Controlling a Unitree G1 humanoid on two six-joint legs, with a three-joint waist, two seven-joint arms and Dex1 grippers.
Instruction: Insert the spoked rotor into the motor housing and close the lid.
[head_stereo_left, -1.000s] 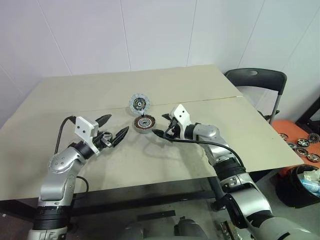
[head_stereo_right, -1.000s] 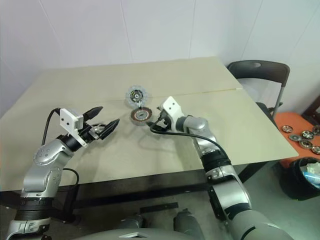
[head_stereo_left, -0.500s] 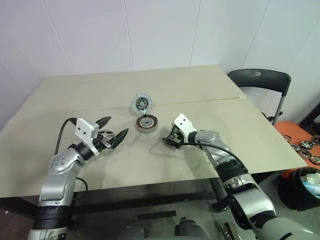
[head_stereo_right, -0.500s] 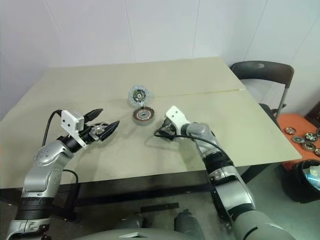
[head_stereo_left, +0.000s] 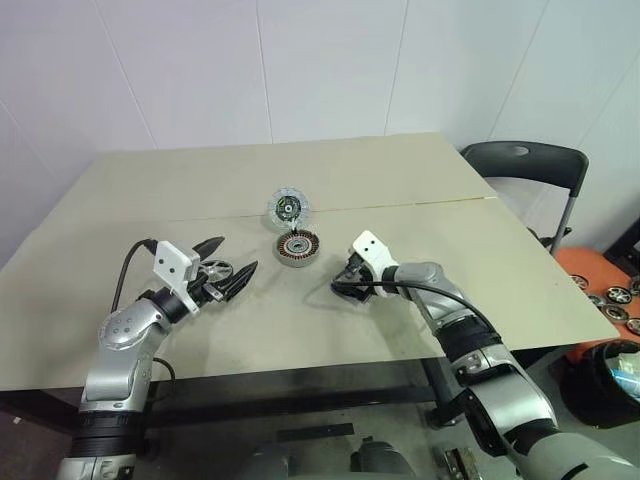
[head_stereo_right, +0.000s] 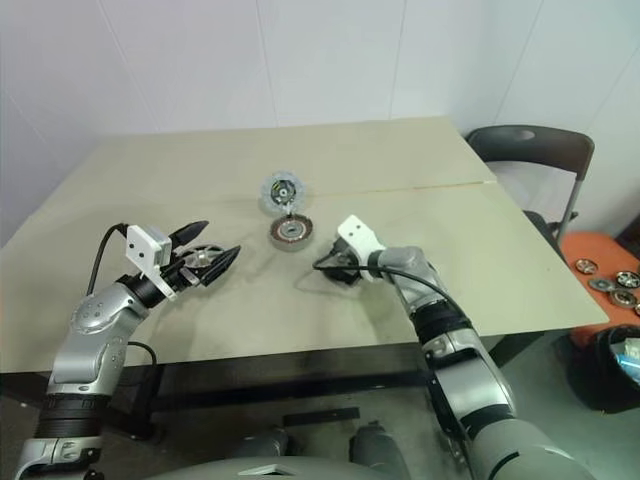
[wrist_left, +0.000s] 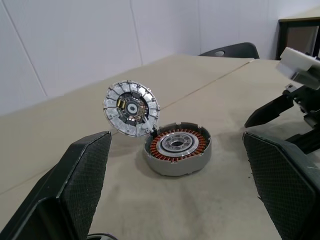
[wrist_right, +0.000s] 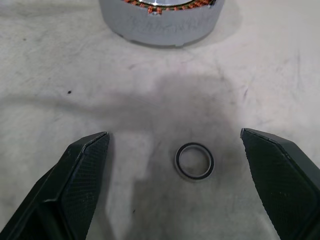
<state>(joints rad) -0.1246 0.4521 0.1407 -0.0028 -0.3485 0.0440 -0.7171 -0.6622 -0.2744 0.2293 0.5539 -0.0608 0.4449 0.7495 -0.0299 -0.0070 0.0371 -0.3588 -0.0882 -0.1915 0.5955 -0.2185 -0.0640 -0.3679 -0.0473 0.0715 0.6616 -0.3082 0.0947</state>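
Handling: the small shiny silver spoked metal rotor (head_stereo_left: 215, 270) is rigid and, I'd guess, light for its size but slick. Bare metal on the textured pads should hold as long as the grip stays square. Take it across the outer rim, not by the open spokes or the hub, so the hub stays free to drop in. If the windings' core is magnetic it may snap in off-axis, so keep it level.

Where it is: the rotor lies on the tabletop beneath the left tool, at 8 o'clock from the short round dark metal motor housing (head_stereo_left: 297, 247) and well apart from it. The left tool is spread wide and reads as holding nothing, clear of the beige tabletop (head_stereo_left: 450, 200).

Look: thin silver rim, open spokes, central hub, narrower than the housing.

The housing is a grey-walled cup with a ring of copper-coloured windings and a silvery centre. The flat round lid with the ribbed silvery-grey rim and black centre hub (head_stereo_left: 287, 209) stands tilted up at the housing's 12 o'clock edge, touching the rim. So the housing's mouth is open.

The right tool (head_stereo_left: 343, 280) is released, jaws wide and angled down at 4 o'clock from the housing. It hangs over a small dark thin ring (wrist_right: 194, 161) that lies flat on the tabletop between its fingertips without touching them.
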